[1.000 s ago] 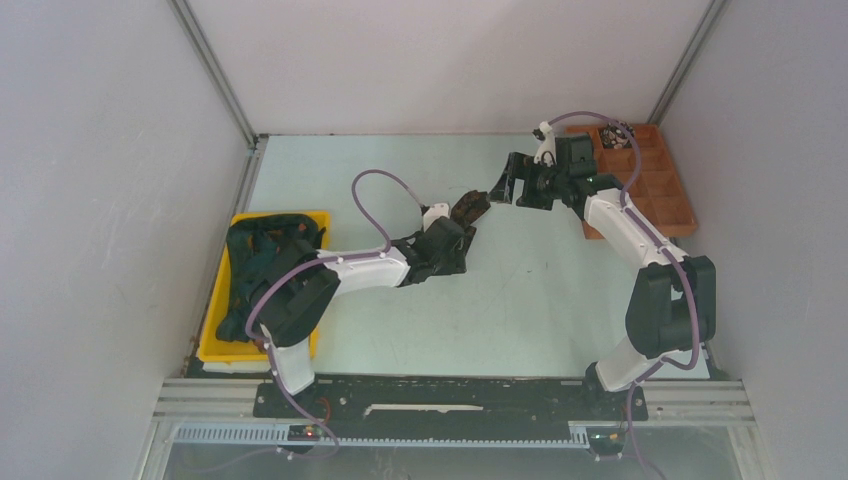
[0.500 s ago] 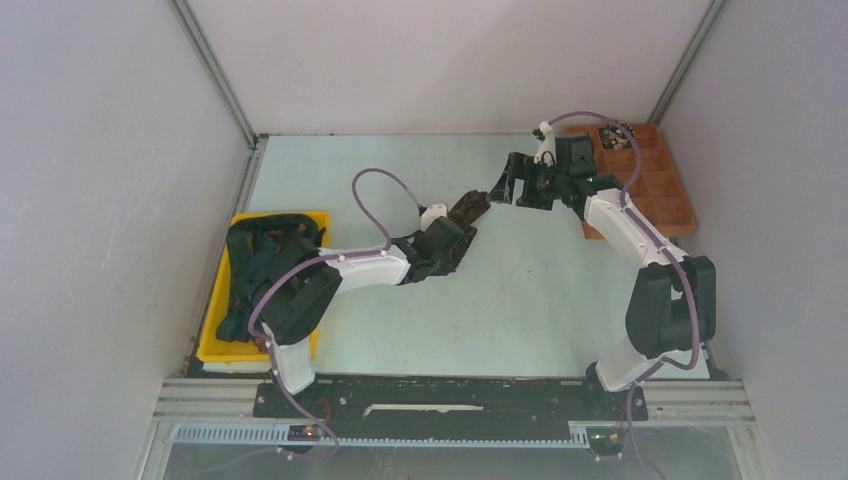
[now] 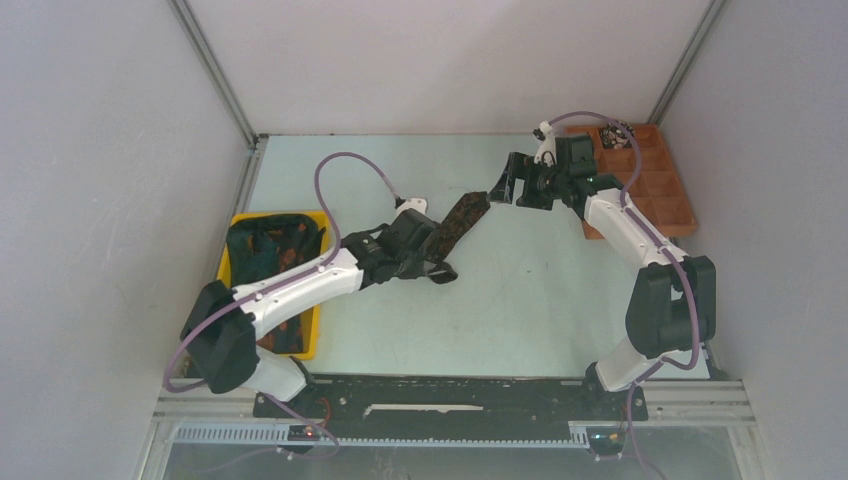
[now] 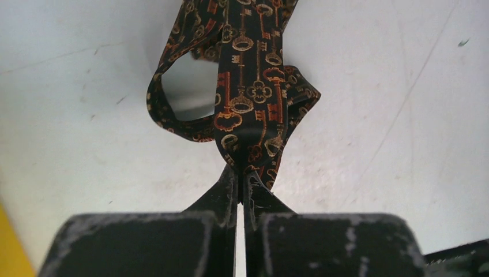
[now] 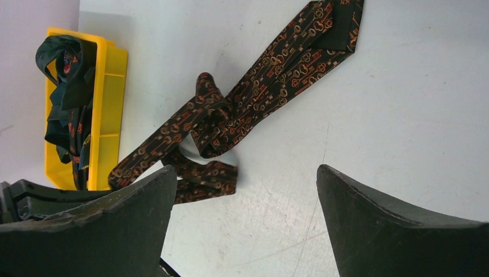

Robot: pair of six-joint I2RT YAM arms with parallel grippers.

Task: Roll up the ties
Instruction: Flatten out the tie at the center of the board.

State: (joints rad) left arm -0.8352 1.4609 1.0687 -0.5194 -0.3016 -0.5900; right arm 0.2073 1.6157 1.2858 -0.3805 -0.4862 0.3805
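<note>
1. A long narrow black fabric tie with an orange-brown key pattern point(image 3: 458, 222) lies slantwise mid-table on the pale green-white tabletop point(image 3: 540, 290). Its broad pointed end point(image 5: 337, 20) is towards the right arm.
2. The left gripper point(image 4: 240, 173) is pinched tight on the tie's narrow part, where the fabric bunches into a loose loop point(image 4: 190, 98).
3. The right gripper point(image 5: 247, 173) is spread wide and empty, near the tie's broad end and not touching it.
4. More dark patterned ties point(image 3: 262, 252) are heaped in a yellow plastic bin point(image 3: 278, 214) at the table's left edge.
5. An orange-brown compartment tray point(image 3: 668, 192) sits in the far right corner.
</note>
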